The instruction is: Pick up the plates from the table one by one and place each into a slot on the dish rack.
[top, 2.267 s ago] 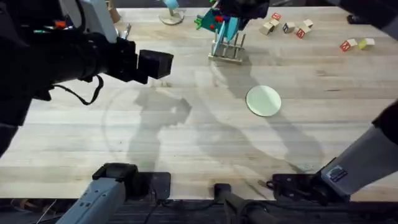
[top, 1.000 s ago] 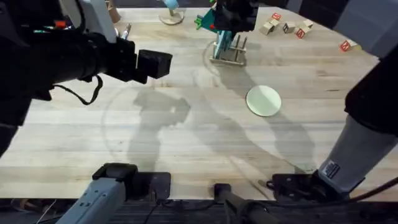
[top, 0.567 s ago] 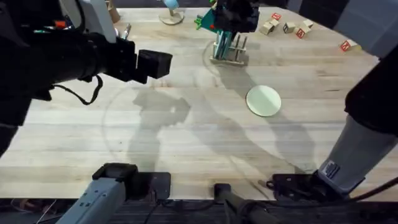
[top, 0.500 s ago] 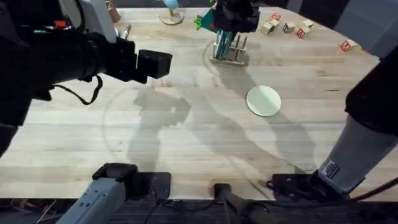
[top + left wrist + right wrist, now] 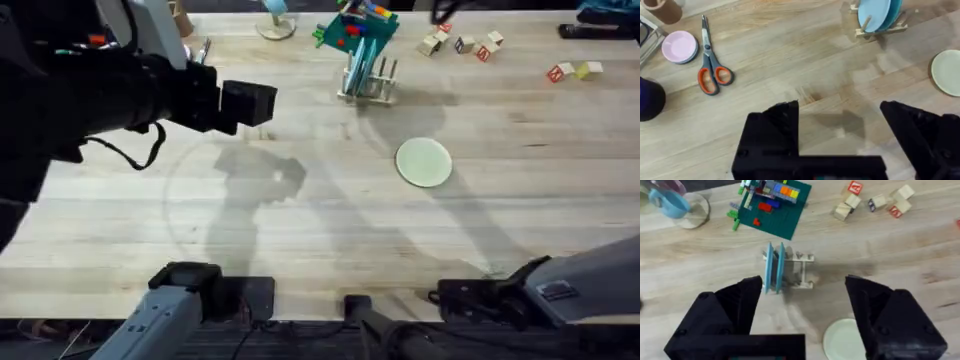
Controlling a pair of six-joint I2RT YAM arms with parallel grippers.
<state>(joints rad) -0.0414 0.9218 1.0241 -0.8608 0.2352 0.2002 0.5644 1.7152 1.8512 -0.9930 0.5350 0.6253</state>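
Observation:
The dish rack (image 5: pixel 365 80) stands at the table's (image 5: pixel 300 230) far middle, with two blue plates (image 5: pixel 774 267) upright on edge between its pegs, also visible as plates (image 5: pixel 875 15) in the left wrist view. A cream plate (image 5: pixel 424 162) lies flat on the table, nearer than the rack; it shows as a plate (image 5: pixel 845 340) in the right wrist view. My right gripper (image 5: pixel 805 315) hangs open and empty, high above the rack's near side. My left gripper (image 5: pixel 250 103) hovers open and empty over the left part of the table, its fingers (image 5: pixel 772 132) wide apart.
A green toy-brick build (image 5: pixel 355 25) sits just behind the rack. Wooden letter blocks (image 5: pixel 460 42) lie at the far right. Scissors (image 5: pixel 710 67), a pink lid (image 5: pixel 679 46) and a dark purple object (image 5: pixel 650 100) lie at the far left. A blue cup (image 5: pixel 672 202) stands on a coaster.
The right arm, earlier over the rack with a blue plate, has let it go in the rack and lifted above it. The left arm has not moved.

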